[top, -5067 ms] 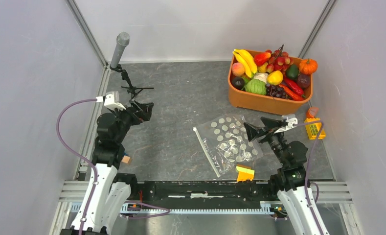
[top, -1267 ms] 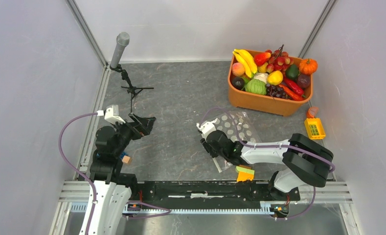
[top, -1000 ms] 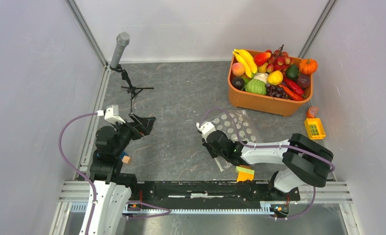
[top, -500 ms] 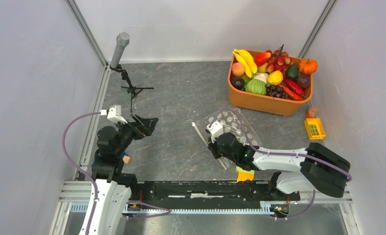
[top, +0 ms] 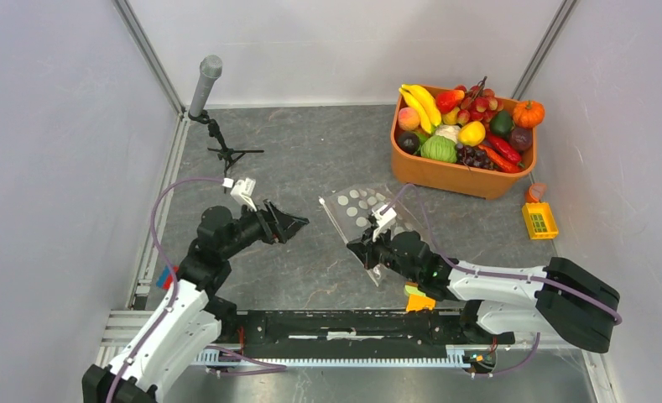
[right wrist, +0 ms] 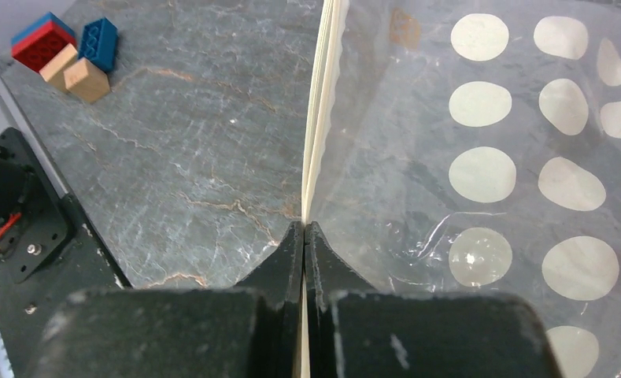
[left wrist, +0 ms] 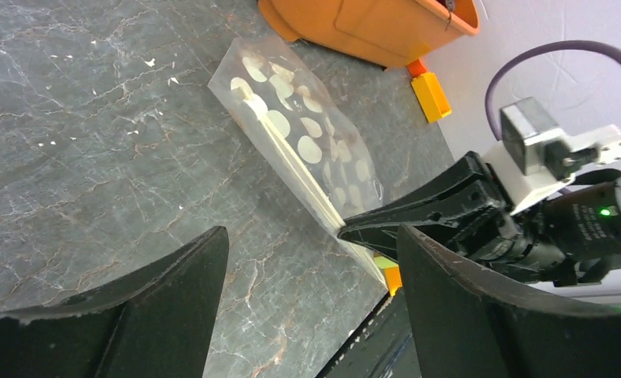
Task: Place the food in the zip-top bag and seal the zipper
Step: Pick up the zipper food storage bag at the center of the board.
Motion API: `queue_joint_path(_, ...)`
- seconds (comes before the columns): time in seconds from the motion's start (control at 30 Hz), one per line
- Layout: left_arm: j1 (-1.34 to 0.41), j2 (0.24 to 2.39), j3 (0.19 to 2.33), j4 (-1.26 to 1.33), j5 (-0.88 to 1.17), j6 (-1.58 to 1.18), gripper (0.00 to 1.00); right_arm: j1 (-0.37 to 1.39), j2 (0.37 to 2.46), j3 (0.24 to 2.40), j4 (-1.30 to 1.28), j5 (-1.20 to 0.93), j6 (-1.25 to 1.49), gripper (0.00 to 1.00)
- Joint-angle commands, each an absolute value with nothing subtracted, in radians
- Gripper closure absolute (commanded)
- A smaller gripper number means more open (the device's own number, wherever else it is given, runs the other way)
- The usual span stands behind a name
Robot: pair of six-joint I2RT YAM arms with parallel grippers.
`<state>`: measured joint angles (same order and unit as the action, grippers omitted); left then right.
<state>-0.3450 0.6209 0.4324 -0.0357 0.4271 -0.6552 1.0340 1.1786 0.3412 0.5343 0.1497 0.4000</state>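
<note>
Bag (top: 357,206) sitting on desk (top: 310,151), food (top: 466,126) waiting in tub (top: 453,175). Right end effector (top: 363,250) pinching zipper (top: 336,220); left end effector (top: 300,223) hovering near, spread. Left wrist: fingers (left wrist: 173,291) gaping toward bag. Right wrist: jaws pressing zipper. Judging: mouth-opening step; next needing left gripping opposite lip.

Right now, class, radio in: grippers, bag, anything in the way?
Right gripper shut on zipper, zip-top bag tilted up. Left gripper open, apart from bag. Food in orange tub, none bagged. Nothing blocking seen.
</note>
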Motion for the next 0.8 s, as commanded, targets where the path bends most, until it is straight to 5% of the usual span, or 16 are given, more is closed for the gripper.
queue_joint_path(0.0, -0.405, 0.666, 0.397, 0.148, 0.379, -0.684, 0.18, 1.034, 1.152, 0.335, 0.652, 0.139, 0.445, 1.0)
queue_joint_path(0.77, -0.599, 1.004, 0.394, 0.412, 0.165, -0.802, 0.42, 1.034, 1.159, 0.323, 0.695, 0.103, 0.449, 1.0)
